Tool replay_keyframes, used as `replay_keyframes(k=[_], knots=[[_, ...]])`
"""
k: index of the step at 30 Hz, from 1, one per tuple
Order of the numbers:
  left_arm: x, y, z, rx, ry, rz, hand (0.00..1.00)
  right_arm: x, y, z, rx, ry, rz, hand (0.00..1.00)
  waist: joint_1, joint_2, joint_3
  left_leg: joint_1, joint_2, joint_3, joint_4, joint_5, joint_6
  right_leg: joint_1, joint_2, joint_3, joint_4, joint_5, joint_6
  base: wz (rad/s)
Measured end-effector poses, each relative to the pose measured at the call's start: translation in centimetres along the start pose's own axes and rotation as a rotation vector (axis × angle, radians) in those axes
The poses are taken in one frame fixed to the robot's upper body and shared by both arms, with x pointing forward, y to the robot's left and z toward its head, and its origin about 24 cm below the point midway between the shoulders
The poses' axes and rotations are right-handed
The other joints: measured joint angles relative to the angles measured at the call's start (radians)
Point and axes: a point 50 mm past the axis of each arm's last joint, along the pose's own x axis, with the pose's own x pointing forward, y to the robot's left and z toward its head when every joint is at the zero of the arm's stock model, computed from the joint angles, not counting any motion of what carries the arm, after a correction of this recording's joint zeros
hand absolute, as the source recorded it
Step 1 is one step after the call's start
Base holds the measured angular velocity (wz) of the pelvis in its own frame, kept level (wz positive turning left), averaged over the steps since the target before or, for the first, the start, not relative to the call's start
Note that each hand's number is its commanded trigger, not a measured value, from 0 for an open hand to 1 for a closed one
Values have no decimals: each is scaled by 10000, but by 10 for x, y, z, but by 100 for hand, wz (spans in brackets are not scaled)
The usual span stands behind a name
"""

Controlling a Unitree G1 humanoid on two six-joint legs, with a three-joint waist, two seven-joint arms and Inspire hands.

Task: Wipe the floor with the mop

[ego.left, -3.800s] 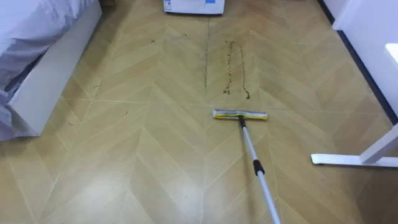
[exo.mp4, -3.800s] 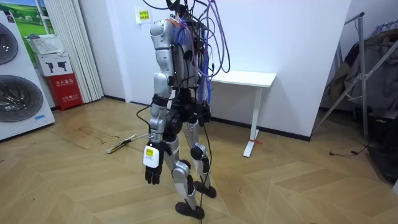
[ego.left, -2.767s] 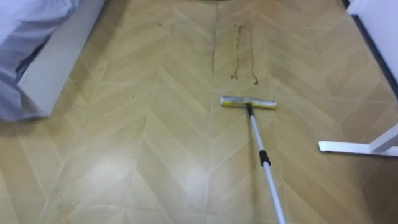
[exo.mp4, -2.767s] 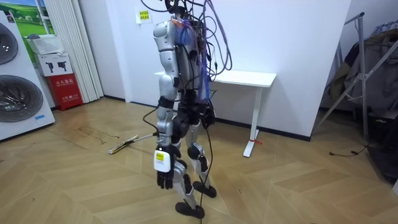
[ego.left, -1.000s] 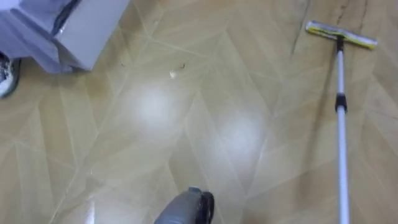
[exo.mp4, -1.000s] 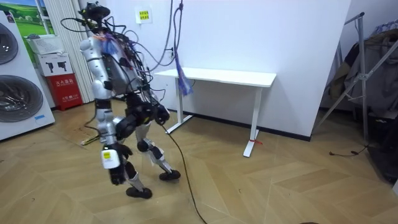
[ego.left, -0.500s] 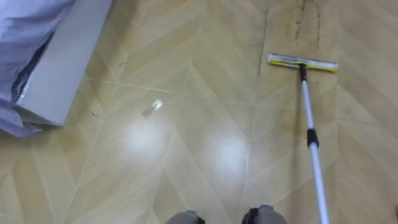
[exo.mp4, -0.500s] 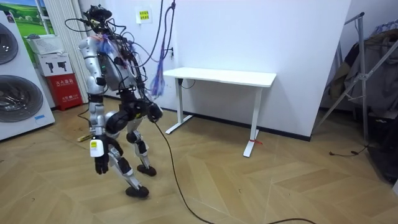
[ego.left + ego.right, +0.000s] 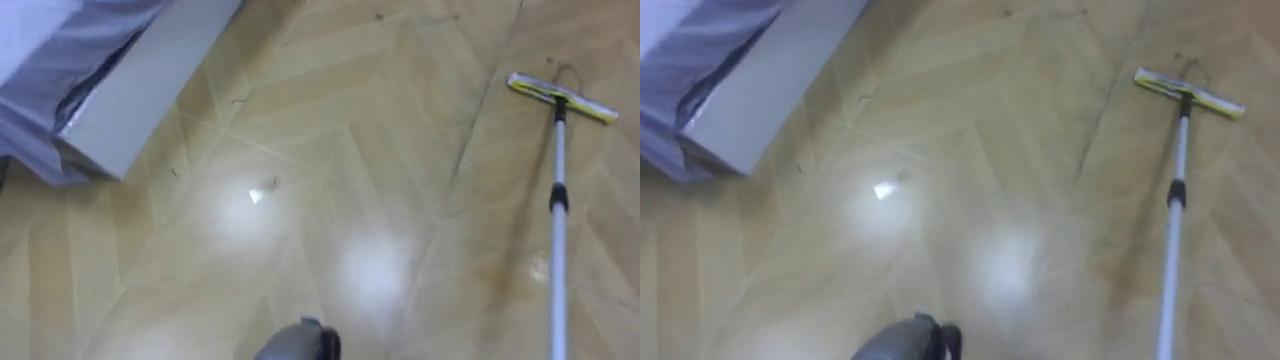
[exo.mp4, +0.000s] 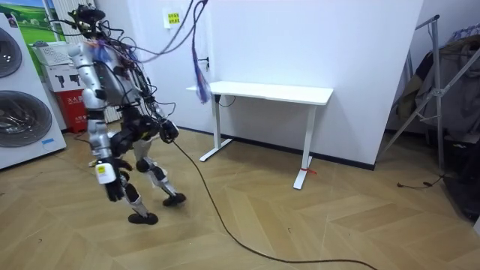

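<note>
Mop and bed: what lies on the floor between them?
In the left eye view, mostly bare floor. One small white scrap lies between the bed and the mop, nearer the bed.

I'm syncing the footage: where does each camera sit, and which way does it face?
Left eye view: on the robot's head, looking down at the floor, mop at right, bed upper left; its leg at the bottom edge.
Right eye view: beside it, sharing the same mop, bed and leg.
Room view: off in the room, facing the white desk; whole robot mid-stride at the room view's left, left hand hanging.
</note>
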Motion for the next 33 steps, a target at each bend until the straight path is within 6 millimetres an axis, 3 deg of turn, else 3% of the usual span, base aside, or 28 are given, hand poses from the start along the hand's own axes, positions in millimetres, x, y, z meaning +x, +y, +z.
replay_keyframes(k=[1, 3, 4, 5, 6, 7, 10, 11, 12, 13, 14, 16, 17, 19, 20, 21, 23, 24, 25, 27, 28, 29, 31, 33], knots=[[0, -1, 0, 14, -17, 2, 0, 2, 2, -8, -86, 223, 18, 100, -101, 30, 9, 77, -4, -3, -56, -53, -13, -330, -35, 35, -109, -7, -9, -32], [0, -5, 1, -25, -61, 24, 0, 7, 12, -34, -401, 877, 144, 100, -436, 123, -38, 391, -2, -182, -315, -205, -159, -1063, -103, 135, -2372, 140, -127, -30], [0, -5, 1, -36, -51, 41, 0, 7, 15, -37, -501, 1000, 200, 100, -540, 115, -44, 482, -4, -229, -339, -270, -208, -1106, -97, 151, -3111, 324, -152, -17], [0, -6, 2, -48, -65, 75, 0, 8, 20, -41, -620, 1110, 315, 100, -640, 97, -40, 647, 30, -352, -281, -477, -353, -1105, -90, 118, -3740, 964, -151, -13], [0, -9, 2, -53, -46, 68, 0, 8, 22, -41, -681, 1243, 335, 100, -615, 79, -49, 834, 140, -431, -194, -674, -523, -860, -35, -38, -3821, 1247, -263, -16], [0, -11, 2, -51, -15, 33, 0, 7, 22, -39, -770, 1246, 308, 100, -581, 102, -45, 938, 202, -465, -137, -756, -630, -730, 3, -194, -3787, 1225, -399, -19], [0, -11, 2, -262, 74, 32, 0, -1, 20, -1, -889, 725, 70, 100, -505, 5, -2, 1201, 340, -714, 509, -900, -874, -320, 103, -373, -3331, 669, -693, 1], [0, -10, 0, -496, 143, 8, 0, -8, 16, 22, -875, 337, -137, 100, -380, -51, 33, 1171, 372, -691, 1094, -879, -930, -191, 135, -404, -3043, 360, -764, 0], [0, -8, -1, -717, 199, 12, 0, -17, 10, 49, -798, -319, -304, 100, -239, -83, 53, 1015, 505, -649, 1832, -774, -1113, -102, 221, -389, -2750, 26, -907, 0], [0, -6, -2, -795, 215, 38, 0, -23, 8, 63, -723, -724, -356, 100, -171, -86, 67, 852, 592, -637, 2267, -647, -1275, -55, 296, -385, -2652, -100, -935, 6], [0, 0, -3, -745, 237, 162, 0, -34, 8, 90, -667, -1590, -367, 100, -19, -131, 90, 527, 680, -683, 3005, -286, -1394, 38, 418, -341, -2512, -269, -985, 12], [-1, 10, -4, -691, 249, 421, 0, -50, 13, 123, -609, -2778, -184, 100, 94, -310, 111, -107, 639, -669, 2754, -301, -1406, 125, 523, -268, -2470, -417, -1083, 23], [-1, 16, -6, -662, 293, 567, 0, -61, 14, 142, -462, -3556, -10, 100, 166, -417, 165, -593, 632, -586, 1985, -283, -1411, 214, 595, -238, -2481, -494, -1027, 25], [-1, 18, -13, -669, 444, 579, 0, -67, 20, 151, -131, -4050, 406, 100, 416, -463, 156, -1132, 508, -569, 537, 113, -1358, 522, 682, -278, -2633, -703, -1062, 16], [-1, 17, -20, -682, 590, 438, 0, -64, 25, 147, -3, -3948, 717, 100, 433, -474, 105, -1243, 389, -518, -89, 941, -1080, 849, 624, -260, -2722, -861, -898, 12], [-1, 13, -28, -701, 784, 188, 0, -58, 28, 137, 160, -3655, 1009, 100, 429, -490, 59, -1062, 304, -525, -355, 1347, -912, 1155, 601, -230, -2854, -1034, -784, 12], [-1, 8, -30, -617, 847, -146, 0, -45, 23, 117, 331, -3099, 1101, 100, 370, -491, 52, -861, 313, -248, -335, 1363, -500, 1381, 557, -43, -2949, -1207, -660, 17], [-1, 5, -26, -635, 810, -281, 0, -36, 15, 99, 410, -2632, 902, 100, 373, -490, 50, -769, 280, 2, -275, 1164, -247, 1358, 409, 59, -2701, -1272, -560, 13], [0, 3, -23, -628, 785, -335, 0, -31, 11, 90, 373, -2402, 761, 100, 356, -461, 60, -712, 201, 32, -223, 1084, -166, 1314, 356, 147, -2478, -1238, -496, 8], [0, -5, -10, -572, 458, -507, 0, -13, -1, 44, 204, -1148, 208, 100, 47, -229, -11, -347, -84, 92, -174, 649, 59, 1221, 99, 139, -1554, -897, 4, 8], [0, -6, -8, -577, 373, -520, 0, -9, -2, 33, 77, -832, 122, 100, -8, -190, -7, -241, -136, 89, -180, 542, 76, 1130, 49, 157, -1244, -687, 95, -12], [0, -6, -7, -565, 255, -475, 0, -3, 0, 11, -102, -214, 37, 100, -72, -102, -45, -56, -171, 6, -204, 349, 104, 793, 11, 250, -634, -280, 149, -46], [0, -7, -6, -566, 211, -392, 0, 2, 6, -10, -411, 334, 1, 100, -183, -37, -52, 136, -187, -109, -377, 225, 93, 80, 1, 375, -890, -282, 110, -65], [0, -10, -5, -559, 192, -201, 0, 6, 12, -29, -703, 781, -22, 100, -290, 54, -60, 326, -260, -599, -494, 117, -48, -534, 92, 286, -2766, -185, -17, -69]])
